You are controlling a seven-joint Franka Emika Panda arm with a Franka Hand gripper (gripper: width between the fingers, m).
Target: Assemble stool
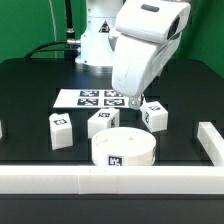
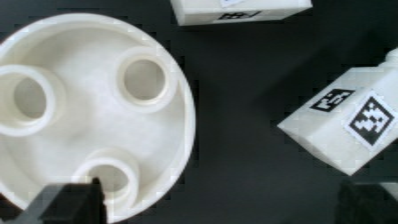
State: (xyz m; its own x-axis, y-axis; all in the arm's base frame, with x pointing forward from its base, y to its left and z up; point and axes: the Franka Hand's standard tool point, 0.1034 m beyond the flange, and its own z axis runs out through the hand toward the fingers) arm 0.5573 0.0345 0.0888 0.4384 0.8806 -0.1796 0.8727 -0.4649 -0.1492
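White plastic disc seat [image 1: 123,148] sits by the black desk's [image 1: 30,90] edge nearest the exterior camera; only the wrist view reveals its three round sockets [image 2: 143,78] and the gripper's [image 2: 217,203] jaws apart, empty.

My arm [image 1: 145,45] white, round seat [image 1: 123,148] white with a small black-and-white square tag, three legs [image 1: 60,130] [image 1: 103,122] [image 1: 155,117] white with the same tags, marker board [image 1: 95,98] white with black squares, table [image 1: 30,90] black, rails [image 1: 60,178] white
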